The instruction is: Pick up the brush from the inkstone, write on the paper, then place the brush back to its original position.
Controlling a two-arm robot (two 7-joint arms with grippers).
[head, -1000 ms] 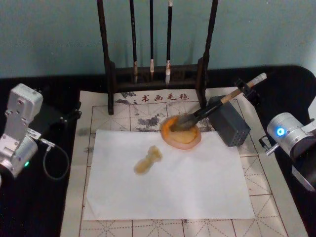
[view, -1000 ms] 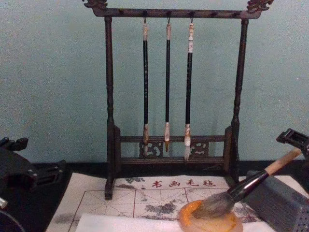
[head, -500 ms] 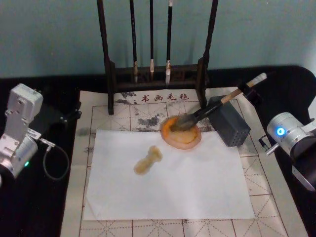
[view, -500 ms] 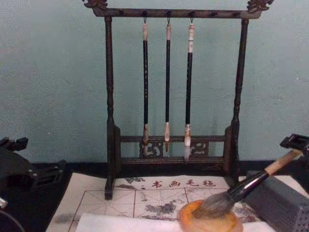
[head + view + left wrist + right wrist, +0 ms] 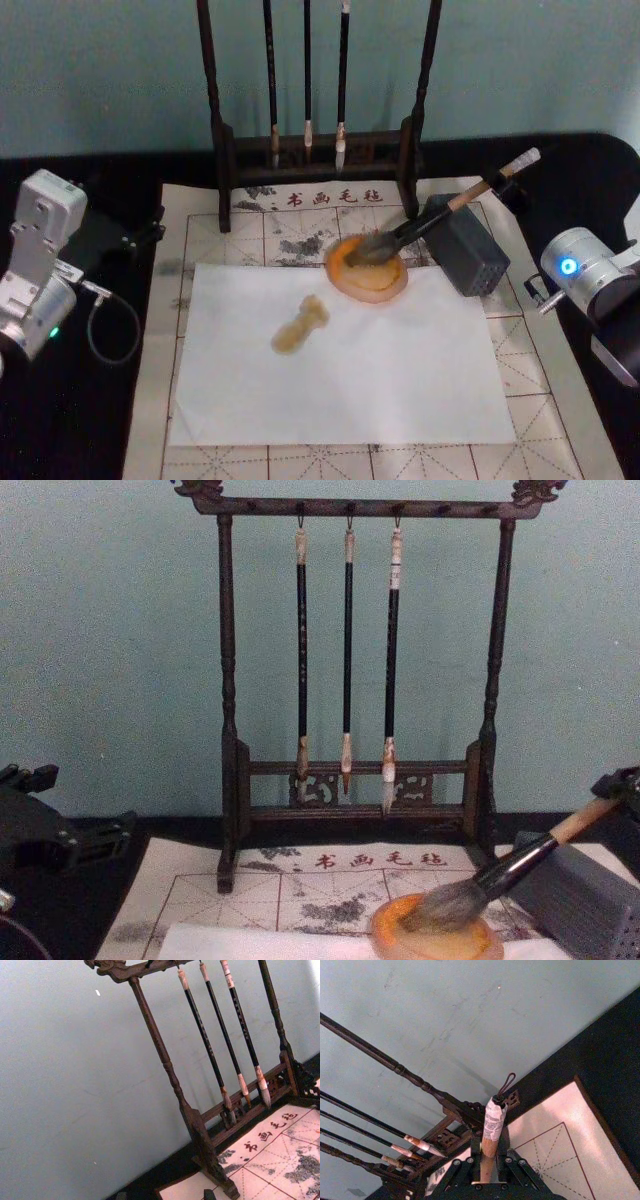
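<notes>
My left gripper (image 5: pixel 108 236) is parked off the beige gridded mat's (image 5: pixel 560 400) left edge. Plain white paper sheet (image 5: pixel 400 370) lies mid-mat. The large pale-wood-handled calligraphy brush (image 5: pixel 440 212) has its bristles in the round amber inkstone (image 5: pixel 366 284) and its handle across the grey ribbed block (image 5: pixel 468 255). My right gripper (image 5: pixel 489 1167) is around the handle's capped end; clamped or loose, can't tell.

Pale teal wall (image 5: pixel 110 630) (a few faint scuffs), black tabletop (image 5: pixel 90 430), dark carved wooden rack (image 5: pixel 228 680) standing before it
</notes>
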